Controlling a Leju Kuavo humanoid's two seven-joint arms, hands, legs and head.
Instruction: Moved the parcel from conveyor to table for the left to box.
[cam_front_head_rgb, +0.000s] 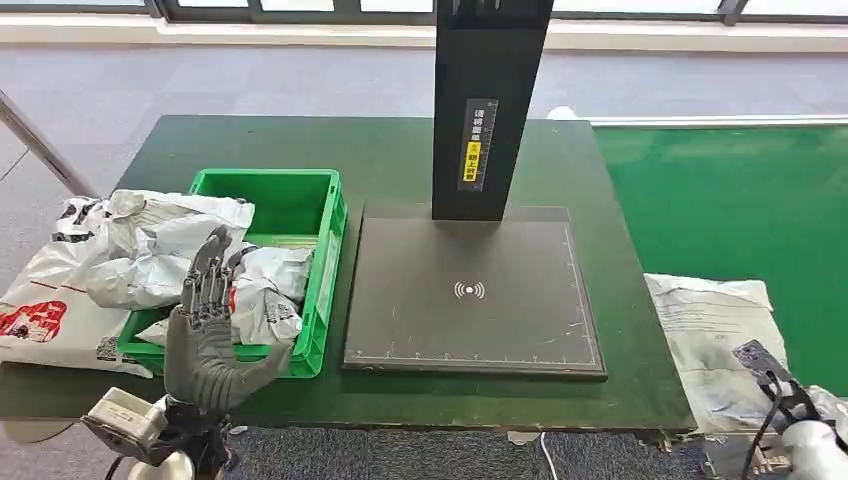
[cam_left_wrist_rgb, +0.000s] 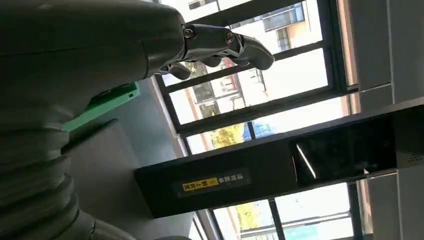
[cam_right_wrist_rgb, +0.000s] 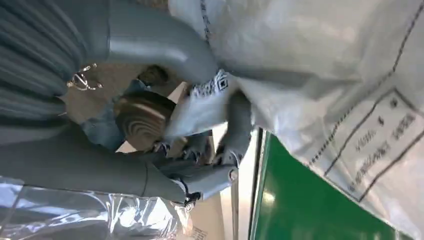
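My right hand (cam_right_wrist_rgb: 200, 145) has its fingers (cam_right_wrist_rgb: 239, 125) curled around the near edge of the parcel (cam_front_head_rgb: 715, 345), thumb over the top of the grey-white plastic and the darker fingers underneath, so I read that as a grasp already made. In the head view the same right hand sits at the lower right corner, with the parcel lying flat on the green conveyor (cam_front_head_rgb: 740, 190), just beside the right edge of the counter (cam_front_head_rgb: 400, 160) and overlapping it a little at its left side.

My left hand (cam_front_head_rgb: 210, 320) is raised in front of the green box (cam_front_head_rgb: 325, 255), fingers stretched out and apart, holding nothing. The box already carries several crumpled parcels, and more spill onto the counter on its left side.

Between box and conveyor sits the black scan pad (cam_front_head_rgb: 470, 295) with its dark upright post (cam_front_head_rgb: 490, 100) behind it.

So I judge the pick from the conveyor is in hand and the carry has not started. Next I would lift the parcel's edge clear of the belt and swing it leftward onto the counter, probably onto the pad, keeping low enough that the limp bag does not fold or slip from the grip, then let go for the left hand.
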